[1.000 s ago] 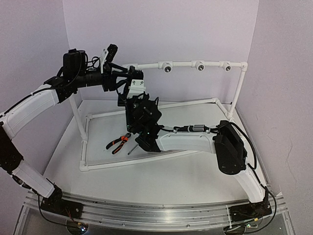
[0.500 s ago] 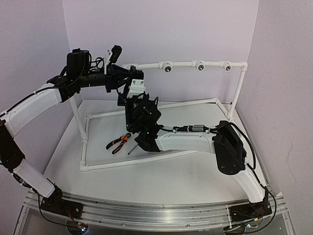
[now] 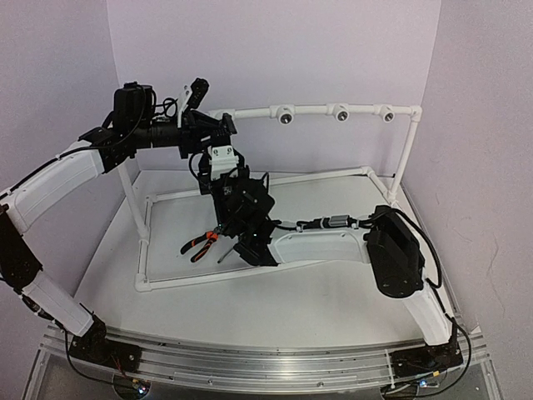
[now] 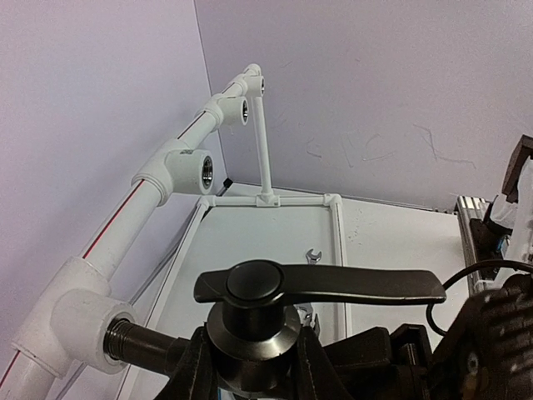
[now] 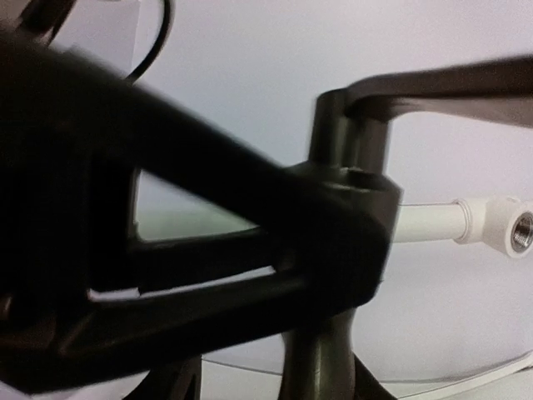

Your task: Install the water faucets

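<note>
Can't call the right gripper [image 3: 221, 158]. Tucked right under the left gripper in the top view, jaws buried behind its own wrist. Own camera mostly filled by a dark blurred bulk [image 5: 166, 225], out of focus, no gap or contact to read.

Left gripper [image 4: 254, 371] clenched on the black faucet [image 4: 250, 321], fingers [image 4: 198, 367] hard against both sides of the body, bases cut off by the bottom edge of the wrist view. Spout not visible. Lever handle [image 4: 350, 286] level, just above the fingers, pointing away from the pipe. Threaded stub [image 4: 133, 337] out to the gripper's side, at the mouth of the end tee fitting [image 4: 79, 321], some thread exposed. Can't tell how deep.

Around:
- White table [image 3: 275, 308] well below both grippers.
- White pipe frame [image 3: 315, 107] standing on it, top rail running away from the left gripper, more open tee fittings [image 4: 185, 171] along it.
- Right arm [image 3: 325, 242] crowding in from below the left gripper, hiding most of the faucet from the top camera.
- Orange-and-black pliers [image 3: 200, 244] on the table, well below the right gripper, inside the frame's base.
- Small wrench [image 4: 313, 256] flat on the table, far beyond the lever.
</note>
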Controlling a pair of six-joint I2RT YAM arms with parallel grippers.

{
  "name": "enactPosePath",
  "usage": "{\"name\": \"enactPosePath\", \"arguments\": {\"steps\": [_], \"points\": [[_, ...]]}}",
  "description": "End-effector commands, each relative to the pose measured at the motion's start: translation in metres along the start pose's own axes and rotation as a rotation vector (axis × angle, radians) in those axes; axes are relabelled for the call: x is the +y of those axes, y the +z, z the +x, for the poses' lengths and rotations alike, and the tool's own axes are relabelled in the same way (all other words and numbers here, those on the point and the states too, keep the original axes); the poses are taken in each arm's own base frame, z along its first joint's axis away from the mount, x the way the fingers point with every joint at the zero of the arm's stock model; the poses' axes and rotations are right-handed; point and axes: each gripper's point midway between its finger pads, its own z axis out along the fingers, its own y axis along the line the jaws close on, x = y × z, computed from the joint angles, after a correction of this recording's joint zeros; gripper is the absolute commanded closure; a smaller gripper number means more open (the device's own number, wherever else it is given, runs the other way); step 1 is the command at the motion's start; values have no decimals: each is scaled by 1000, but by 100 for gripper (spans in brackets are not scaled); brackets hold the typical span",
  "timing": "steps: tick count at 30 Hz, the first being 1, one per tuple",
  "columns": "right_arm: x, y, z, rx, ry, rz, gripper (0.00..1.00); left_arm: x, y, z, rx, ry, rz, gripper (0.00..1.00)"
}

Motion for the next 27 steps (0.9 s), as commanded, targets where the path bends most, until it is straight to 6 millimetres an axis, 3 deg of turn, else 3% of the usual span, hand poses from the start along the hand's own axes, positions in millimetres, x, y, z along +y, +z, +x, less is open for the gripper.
{"name": "enactPosePath", "arguments": {"steps": [1, 3, 5, 10, 12, 14, 18, 22, 27], "points": [[35, -39, -46, -50, -115, -180, 44, 0, -3, -8, 5, 29, -14, 100], [29, -52, -57, -52, -170, -191, 39, 1, -4, -10, 1, 34, -16, 100], [20, -64, -54, -35, -288, -199, 35, 1, -4, -10, 3, 40, -18, 100], [-3, -94, -69, -44, -612, -285, 31, -1, -5, -9, 6, 51, -15, 100], [-15, -101, -88, -57, -687, -332, 29, -1, -5, -9, 8, 56, -12, 100], [-22, -103, -92, 29, -721, -413, 27, -1, -5, -8, 10, 71, -13, 100], [-48, -87, -105, 321, -556, -520, 21, 1, -4, -6, 23, 127, -19, 100], [-77, -72, -109, 554, -371, -476, 15, 2, -3, -3, 51, 175, -17, 100], [-92, -47, -110, 729, 4, -414, 13, 4, -2, 1, 75, 198, -19, 100]]}}
